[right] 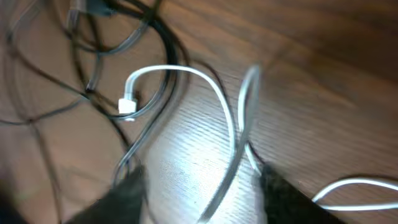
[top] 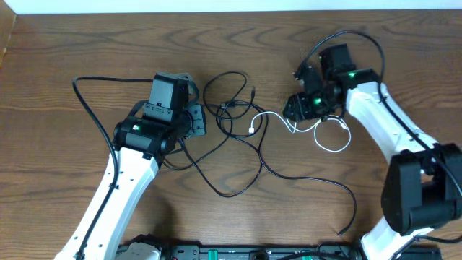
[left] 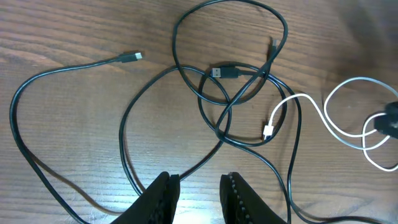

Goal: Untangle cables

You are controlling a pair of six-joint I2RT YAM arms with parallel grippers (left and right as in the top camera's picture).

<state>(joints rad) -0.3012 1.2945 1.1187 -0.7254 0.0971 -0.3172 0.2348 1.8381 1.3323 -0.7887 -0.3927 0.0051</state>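
Observation:
The black cable (top: 232, 108) lies in several overlapping loops mid-table, its USB plug (left: 225, 71) inside the tangle and a small plug end (left: 132, 56) off to the left. The white cable (top: 333, 149) curls to the right, and its white plug (left: 268, 130) rests over the black loops. My left gripper (top: 196, 119) sits at the tangle's left edge. Its jaws (left: 199, 190) are open with bare table between them, and a black strand passes just ahead of them. My right gripper (top: 294, 108) is open over the white cable (right: 211, 81), which runs loose between its blurred fingers (right: 280, 199).
A thicker black arm wire (top: 76, 83) arcs along the left side. The table's far edge (top: 216, 10) runs across the top. A long black strand trails toward the front right (top: 352, 209), near dark equipment at the front edge (top: 216, 253).

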